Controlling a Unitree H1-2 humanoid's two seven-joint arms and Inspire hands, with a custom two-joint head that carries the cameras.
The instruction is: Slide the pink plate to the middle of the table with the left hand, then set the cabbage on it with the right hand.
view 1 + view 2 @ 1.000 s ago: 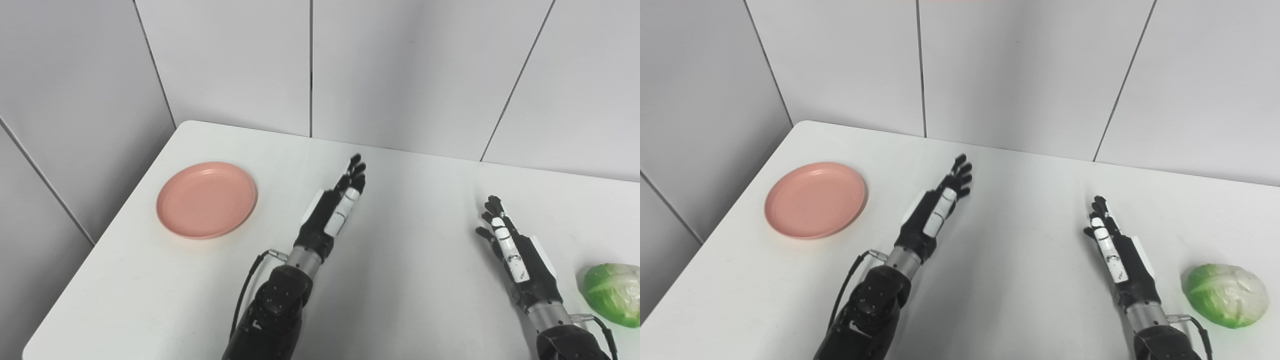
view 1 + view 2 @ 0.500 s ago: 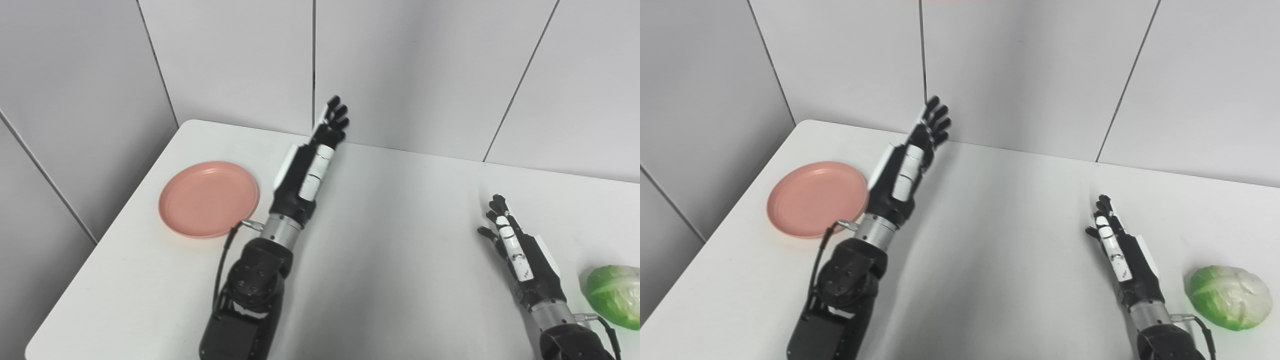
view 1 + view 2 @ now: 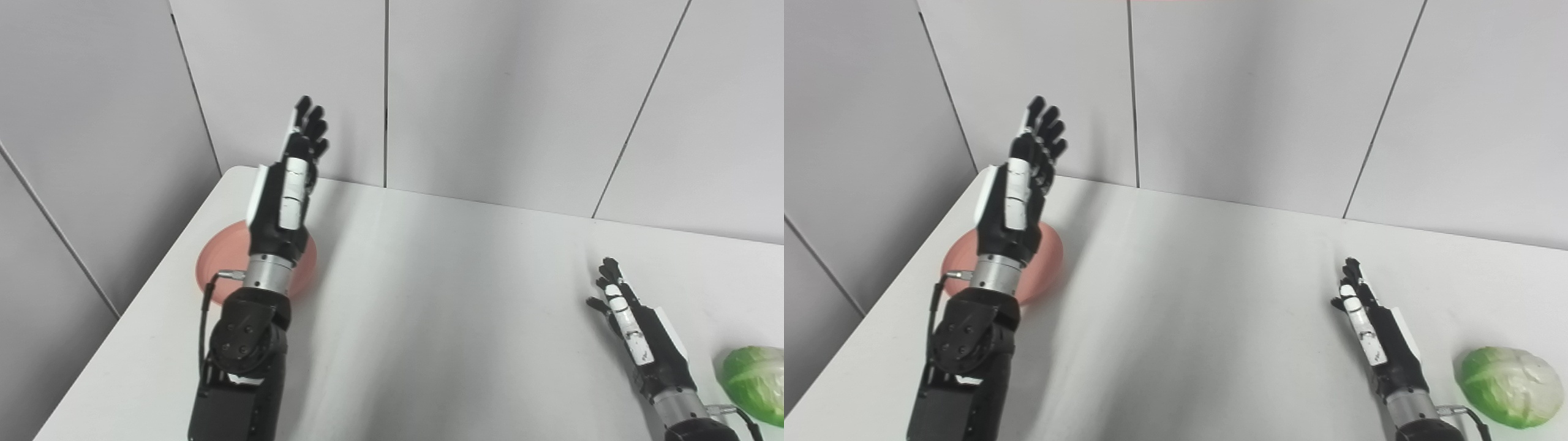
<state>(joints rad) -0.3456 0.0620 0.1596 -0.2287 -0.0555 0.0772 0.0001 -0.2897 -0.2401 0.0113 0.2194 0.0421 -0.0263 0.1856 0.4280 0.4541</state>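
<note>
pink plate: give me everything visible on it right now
The pink plate is round and shallow with a raised rim, matte salmon-pink, plastic by its look. It lies flat on the white table near the far left corner and looks empty where it shows. The raised left hand and its forearm stand in front of it and hide most of its middle, so only its left and right edges show. Whether anything touches it beyond the table cannot be told.
</note>
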